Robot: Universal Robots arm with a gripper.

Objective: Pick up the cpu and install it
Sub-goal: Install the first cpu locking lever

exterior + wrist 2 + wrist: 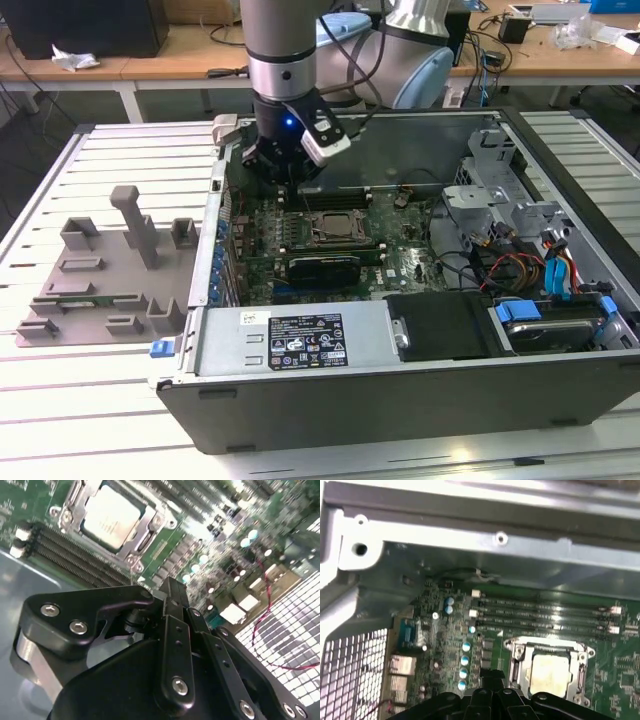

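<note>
The cpu (336, 229) lies flat in the metal-edged socket frame (312, 238) on the green motherboard of the open computer case. Both wrist views show its pale silver top, cpu (111, 517) and cpu (550, 673). My gripper (289, 183) hangs over the board a little toward the exterior view's left and back of the socket, apart from the chip. In the second wrist view the gripper (170, 588) has its black fingers drawn together with nothing between them; the gripper (490, 678) also shows in the first wrist view.
A grey moulded tray (105, 270) with upright posts lies on the slatted table at the exterior view's left. Memory slots (545, 612) run behind the socket. The case wall (430, 150), a drive cage (490, 200) with cables and a power supply (290, 345) surround the board.
</note>
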